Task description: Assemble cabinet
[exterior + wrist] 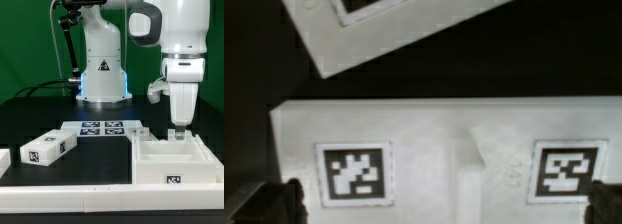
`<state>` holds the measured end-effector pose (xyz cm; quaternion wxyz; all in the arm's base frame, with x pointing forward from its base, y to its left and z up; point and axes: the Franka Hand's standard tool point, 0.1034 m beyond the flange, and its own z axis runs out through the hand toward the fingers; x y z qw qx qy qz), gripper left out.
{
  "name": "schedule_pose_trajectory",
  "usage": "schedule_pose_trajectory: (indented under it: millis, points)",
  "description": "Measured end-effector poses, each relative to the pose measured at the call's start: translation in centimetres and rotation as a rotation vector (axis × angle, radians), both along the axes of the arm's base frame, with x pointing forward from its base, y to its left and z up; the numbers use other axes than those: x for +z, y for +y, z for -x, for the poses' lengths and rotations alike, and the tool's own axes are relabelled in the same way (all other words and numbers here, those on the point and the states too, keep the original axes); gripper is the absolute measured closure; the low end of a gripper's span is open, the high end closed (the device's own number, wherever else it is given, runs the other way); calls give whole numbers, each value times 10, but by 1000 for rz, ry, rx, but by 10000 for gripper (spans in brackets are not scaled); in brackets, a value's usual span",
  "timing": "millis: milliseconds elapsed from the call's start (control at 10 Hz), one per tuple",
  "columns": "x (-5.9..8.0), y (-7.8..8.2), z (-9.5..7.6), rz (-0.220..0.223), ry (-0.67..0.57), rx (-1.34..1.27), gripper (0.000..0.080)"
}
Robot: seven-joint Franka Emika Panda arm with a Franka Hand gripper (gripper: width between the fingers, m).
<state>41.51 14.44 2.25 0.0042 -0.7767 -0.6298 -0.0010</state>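
Note:
The cabinet body (170, 162) is a large white box with open compartments at the exterior view's right front, with a tag on its front face. My gripper (180, 128) hangs just above its far wall, open and empty. In the wrist view a white face of the cabinet (455, 140) with two tags fills the lower half of the frame. My gripper (438, 206) is just above it, with the dark fingertips (256, 206) wide apart at both edges. A loose white tagged block (50, 148) lies on the table at the exterior view's left.
The marker board (100, 128) lies behind the parts and shows in the exterior view. Part of another white piece (3, 158) shows at the far left edge. A long white rail (60, 190) runs along the front. The robot base (103, 75) stands behind.

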Motion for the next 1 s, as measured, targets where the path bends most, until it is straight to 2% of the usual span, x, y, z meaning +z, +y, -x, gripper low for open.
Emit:
schedule_pose_trajectory:
  millis: [300, 400, 500, 800, 900, 1000]
  points:
    - [-6, 1, 4, -2, 10, 1, 3]
    - [-7, 1, 5, -2, 14, 1, 133]
    - [-8, 1, 6, -2, 16, 2, 133]
    - [-11, 0, 8, -2, 23, 2, 551]
    - [-13, 0, 9, -2, 27, 2, 551]
    - [-13, 1, 9, -2, 26, 2, 723]
